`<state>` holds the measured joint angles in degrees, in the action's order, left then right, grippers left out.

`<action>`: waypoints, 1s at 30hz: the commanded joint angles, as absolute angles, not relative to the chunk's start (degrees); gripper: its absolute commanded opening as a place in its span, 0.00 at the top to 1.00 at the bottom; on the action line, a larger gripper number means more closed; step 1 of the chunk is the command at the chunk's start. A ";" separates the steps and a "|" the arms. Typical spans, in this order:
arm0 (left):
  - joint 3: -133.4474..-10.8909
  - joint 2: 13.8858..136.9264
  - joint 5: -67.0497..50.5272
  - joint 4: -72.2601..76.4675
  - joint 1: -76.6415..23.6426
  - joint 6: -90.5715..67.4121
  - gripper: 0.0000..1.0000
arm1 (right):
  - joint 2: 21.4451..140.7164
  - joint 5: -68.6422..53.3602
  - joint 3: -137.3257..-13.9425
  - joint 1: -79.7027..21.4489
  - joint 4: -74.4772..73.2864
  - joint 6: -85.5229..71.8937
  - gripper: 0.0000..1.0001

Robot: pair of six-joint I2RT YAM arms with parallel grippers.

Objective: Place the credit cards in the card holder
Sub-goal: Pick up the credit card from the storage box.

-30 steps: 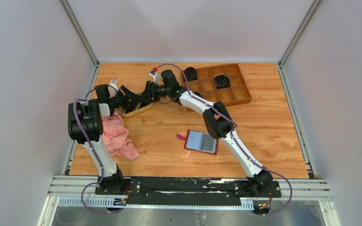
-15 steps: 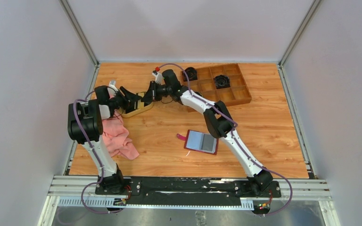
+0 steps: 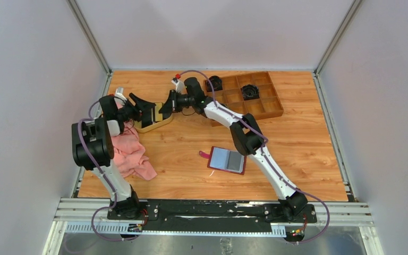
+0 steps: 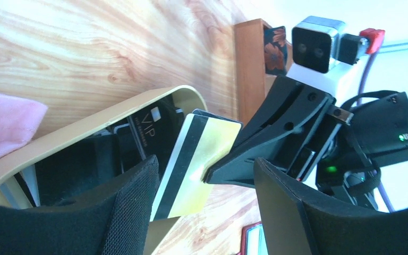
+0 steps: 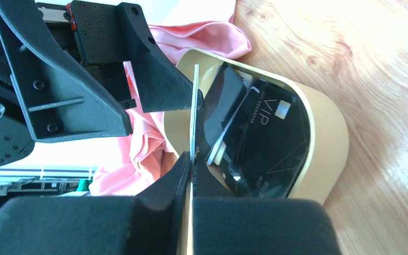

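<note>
The tan-gold credit card (image 4: 196,159) with a black stripe is pinched in my right gripper (image 5: 191,162), which is shut on it above the tan oval dish (image 5: 321,133); it shows edge-on in the right wrist view (image 5: 194,117). Black credit cards, one marked VIP (image 5: 268,127), lie in the dish. My left gripper (image 4: 204,172) is open and empty, its fingers (image 5: 156,82) either side of the gold card without touching it. In the top view my left gripper (image 3: 144,109) and right gripper (image 3: 164,108) meet over the dish (image 3: 156,123). The dark red card holder (image 3: 227,160) lies open mid-table.
A pink cloth (image 3: 133,154) lies by the left arm, touching the dish. A wooden compartment box (image 3: 255,103) with black items (image 3: 249,92) stands at the back right. Both arms crowd the back left.
My left arm has drawn back to the left and its jaws stand open off the gold card. My right gripper has closed on the card over the dish.
</note>
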<state>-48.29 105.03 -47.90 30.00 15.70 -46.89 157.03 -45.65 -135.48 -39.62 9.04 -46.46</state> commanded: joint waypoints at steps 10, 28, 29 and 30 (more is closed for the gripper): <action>-47.58 101.61 -56.05 38.36 16.51 -45.17 0.34 | 155.31 -56.06 -132.58 -37.00 27.24 -54.82 1.00; -46.39 116.14 -60.64 87.52 14.79 -80.38 0.70 | 155.00 -57.55 -131.14 -37.42 31.77 -59.41 1.00; -46.55 117.01 -60.69 87.89 14.64 -80.85 0.70 | 154.96 -57.55 -131.06 -37.56 31.76 -59.41 1.00; -46.13 117.10 -60.32 87.90 14.63 -80.19 0.70 | 154.94 -57.53 -131.04 -37.63 31.73 -59.41 1.00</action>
